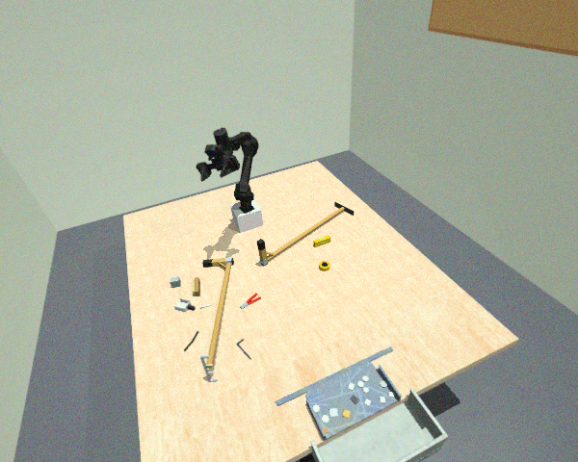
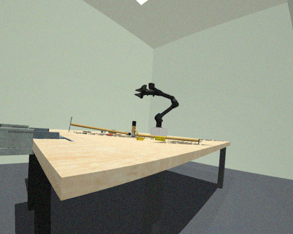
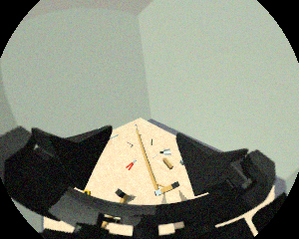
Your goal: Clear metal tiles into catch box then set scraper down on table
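Small tiles (image 1: 346, 413) lie scattered on the steel plate (image 1: 328, 388) (image 2: 46, 134) at lower right of the top view, beside the catch box (image 1: 379, 437) (image 2: 12, 137).
From where I stand, two long-handled tools, one metal-headed (image 1: 220, 313) (image 2: 98, 128) (image 3: 147, 159), one black-bladed (image 1: 306, 233) (image 2: 179, 138), rest on the table (image 1: 404, 298) (image 2: 103, 156) (image 3: 110, 174), left and right of center from above; which is the scraper, I cannot tell. Upper left of center, the gripper (image 1: 213, 173) (image 2: 135, 92) (image 3: 145, 133) hangs open, grasping nothing.

Pale green walls (image 1: 170, 89) (image 2: 66, 63) (image 3: 209, 75) meet above a grey-blue floor (image 1: 90, 308) (image 2: 255, 196).
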`<action>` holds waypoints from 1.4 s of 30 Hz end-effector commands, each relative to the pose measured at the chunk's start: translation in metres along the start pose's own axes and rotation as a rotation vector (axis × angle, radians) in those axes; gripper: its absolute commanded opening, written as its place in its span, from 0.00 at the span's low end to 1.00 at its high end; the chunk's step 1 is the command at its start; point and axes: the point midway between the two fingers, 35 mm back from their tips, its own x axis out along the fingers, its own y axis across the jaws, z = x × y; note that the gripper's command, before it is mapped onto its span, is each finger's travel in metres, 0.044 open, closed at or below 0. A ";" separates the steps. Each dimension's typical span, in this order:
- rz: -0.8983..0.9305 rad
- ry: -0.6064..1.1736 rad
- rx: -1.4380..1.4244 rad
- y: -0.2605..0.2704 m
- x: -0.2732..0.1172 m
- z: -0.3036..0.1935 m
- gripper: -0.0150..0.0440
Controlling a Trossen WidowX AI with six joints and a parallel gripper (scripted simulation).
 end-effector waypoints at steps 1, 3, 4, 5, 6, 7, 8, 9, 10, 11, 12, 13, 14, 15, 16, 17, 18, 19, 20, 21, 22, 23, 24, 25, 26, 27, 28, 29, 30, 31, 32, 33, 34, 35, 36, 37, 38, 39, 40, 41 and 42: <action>0.037 0.029 -0.077 0.006 -0.008 -0.016 1.00; 0.056 0.038 -0.114 0.008 -0.013 -0.022 1.00; 0.066 0.042 -0.132 0.010 -0.015 -0.025 1.00; 0.075 0.046 -0.151 0.011 -0.017 -0.028 1.00; 0.085 0.050 -0.169 0.012 -0.019 -0.032 1.00; 0.095 0.054 -0.188 0.014 -0.022 -0.035 1.00; 0.105 0.058 -0.206 0.015 -0.024 -0.038 1.00; 0.115 0.061 -0.225 0.016 -0.026 -0.041 1.00; 0.125 0.065 -0.243 0.017 -0.028 -0.044 1.00; 0.135 0.068 -0.261 0.018 -0.030 -0.048 1.00; 0.143 0.070 -0.277 0.019 -0.032 -0.050 1.00; 0.148 0.072 -0.286 0.020 -0.033 -0.052 1.00; 0.150 0.072 -0.289 0.020 -0.034 -0.052 1.00; 0.150 0.072 -0.289 0.020 -0.034 -0.052 1.00; 0.150 0.072 -0.289 0.020 -0.034 -0.052 1.00; 0.150 0.072 -0.289 0.020 -0.034 -0.052 1.00; 0.150 0.072 -0.289 0.020 -0.033 -0.052 1.00; 0.150 0.072 -0.289 0.021 -0.030 -0.051 1.00; 0.150 0.072 -0.289 0.021 -0.029 -0.051 1.00; 0.150 0.072 -0.289 0.021 -0.029 -0.051 1.00; 0.150 0.072 -0.289 0.021 -0.029 -0.051 1.00; 0.150 0.072 -0.289 0.021 -0.029 -0.051 1.00; 0.150 0.072 -0.289 0.021 -0.029 -0.051 1.00; 0.150 0.072 -0.289 0.021 -0.029 -0.051 1.00; 0.150 0.072 -0.289 0.021 -0.029 -0.051 1.00; 0.150 0.072 -0.289 0.021 -0.029 -0.051 1.00; 0.150 0.072 -0.289 0.021 -0.029 -0.051 1.00; 0.150 0.072 -0.289 0.021 -0.029 -0.051 1.00; 0.150 0.072 -0.289 0.021 -0.029 -0.051 1.00; 0.150 0.072 -0.289 0.021 -0.029 -0.051 1.00; 0.150 0.072 -0.289 0.021 -0.029 -0.051 1.00; 0.150 0.072 -0.289 0.021 -0.029 -0.051 1.00; 0.150 0.072 -0.289 0.021 -0.029 -0.051 1.00; 0.150 0.072 -0.289 0.021 -0.029 -0.051 1.00; 0.150 0.072 -0.289 0.021 -0.029 -0.051 1.00; 0.150 0.072 -0.289 0.021 -0.029 -0.051 1.00; 0.150 0.072 -0.289 0.021 -0.029 -0.051 1.00; 0.150 0.072 -0.289 0.021 -0.029 -0.051 1.00; 0.150 0.072 -0.289 0.021 -0.029 -0.051 1.00; 0.150 0.072 -0.289 0.021 -0.029 -0.051 1.00; 0.150 0.072 -0.289 0.021 -0.029 -0.051 1.00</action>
